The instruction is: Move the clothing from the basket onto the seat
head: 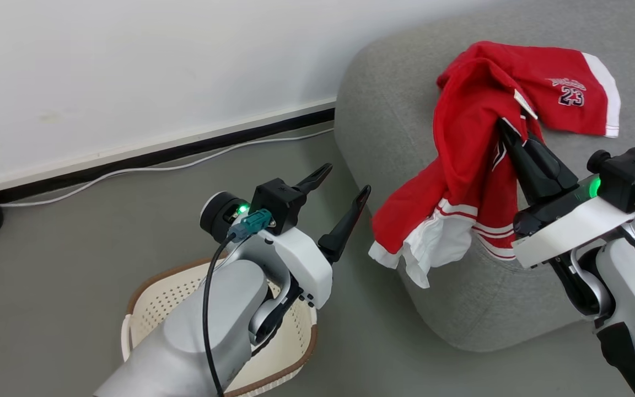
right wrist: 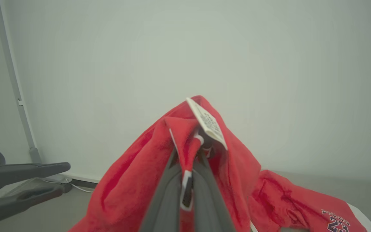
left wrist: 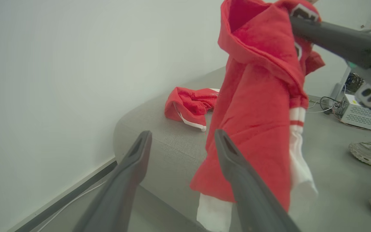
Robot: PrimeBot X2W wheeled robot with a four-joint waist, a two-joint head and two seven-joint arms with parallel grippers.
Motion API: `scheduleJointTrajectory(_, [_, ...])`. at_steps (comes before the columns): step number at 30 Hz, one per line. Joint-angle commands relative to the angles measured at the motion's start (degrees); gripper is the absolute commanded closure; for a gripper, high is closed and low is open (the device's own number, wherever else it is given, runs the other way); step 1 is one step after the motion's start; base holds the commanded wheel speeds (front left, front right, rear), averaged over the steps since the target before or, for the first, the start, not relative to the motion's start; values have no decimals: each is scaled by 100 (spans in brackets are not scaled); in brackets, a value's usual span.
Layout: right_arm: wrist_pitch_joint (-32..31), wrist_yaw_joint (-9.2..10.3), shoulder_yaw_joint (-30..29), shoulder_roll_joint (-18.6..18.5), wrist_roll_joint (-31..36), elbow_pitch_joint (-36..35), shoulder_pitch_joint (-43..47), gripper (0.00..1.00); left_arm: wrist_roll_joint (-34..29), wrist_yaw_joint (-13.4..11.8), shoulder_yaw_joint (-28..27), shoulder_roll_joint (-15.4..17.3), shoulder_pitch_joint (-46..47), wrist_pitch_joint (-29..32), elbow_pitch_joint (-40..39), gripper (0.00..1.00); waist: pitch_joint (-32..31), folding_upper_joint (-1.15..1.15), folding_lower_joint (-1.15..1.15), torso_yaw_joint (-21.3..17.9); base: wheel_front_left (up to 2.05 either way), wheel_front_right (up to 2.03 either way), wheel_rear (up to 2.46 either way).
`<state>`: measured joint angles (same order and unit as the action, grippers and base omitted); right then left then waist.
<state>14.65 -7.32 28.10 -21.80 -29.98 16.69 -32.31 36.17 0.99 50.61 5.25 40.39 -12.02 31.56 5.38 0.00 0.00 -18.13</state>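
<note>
Now the right gripper [head: 507, 132] is clamping its jaws on red clothing [head: 461, 160] over the seat [head: 383, 99] — left gripper [head: 345, 178] gaping wide, empty.

At the lower left of the head view, the left arm [head: 213, 325] hides half of the basket [head: 155, 309], and the bottom edge cuts the basket off. The seat [head: 383, 110] runs off the top and right edges. The tips of the right gripper [head: 507, 135] are buried in the red clothing [head: 461, 160]. In the right wrist view, the print on the white tag [right wrist: 208, 124] is too small to read. In the left wrist view, the cloth's lower end is blurry, and the right edge cuts two shoes [left wrist: 369, 154].
</note>
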Motion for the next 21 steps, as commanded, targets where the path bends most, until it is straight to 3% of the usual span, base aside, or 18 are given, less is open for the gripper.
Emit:
scheduleJointTrajectory(1, [35, -17, -43, -84, -56, -194, -17, 100, 96, 67, -201, 124, 123, 17, -60, 0, -15, 0, 0, -263, 0, 0, 0])
scheduleJointTrajectory(12, [35, -17, -339, -180, -89, -388, -5, 100, 180, 227, -209, 169, 87, -104, 175, 0, 17, 0, 0, -1187, 0, 0, 0])
scheduleJointTrajectory(21, [35, -17, -1167, -509, -85, -645, 357, 100, 155, 437, -30, -93, 437, -208, 523, 0, 219, 0, 0, -1305, 0, 0, 0])
